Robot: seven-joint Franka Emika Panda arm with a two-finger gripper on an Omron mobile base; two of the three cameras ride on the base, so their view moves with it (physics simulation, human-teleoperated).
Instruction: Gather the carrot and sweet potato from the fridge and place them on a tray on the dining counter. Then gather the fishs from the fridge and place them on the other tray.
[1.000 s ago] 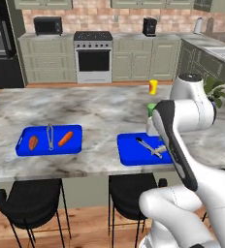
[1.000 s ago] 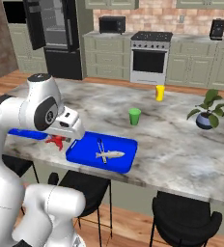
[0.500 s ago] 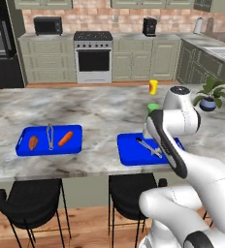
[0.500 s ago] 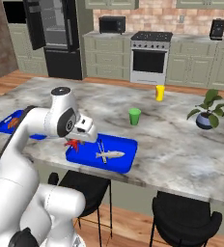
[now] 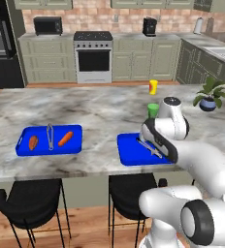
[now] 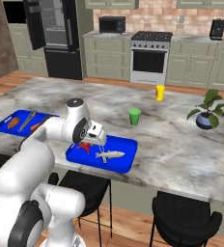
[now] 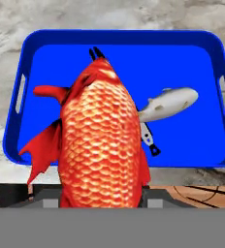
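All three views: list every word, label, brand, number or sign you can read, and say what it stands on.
None can be read.
The blue tray, the red fish and the pale fish carry no writing.
The oven and microwave show dark panels, too small and blurred to show any text.
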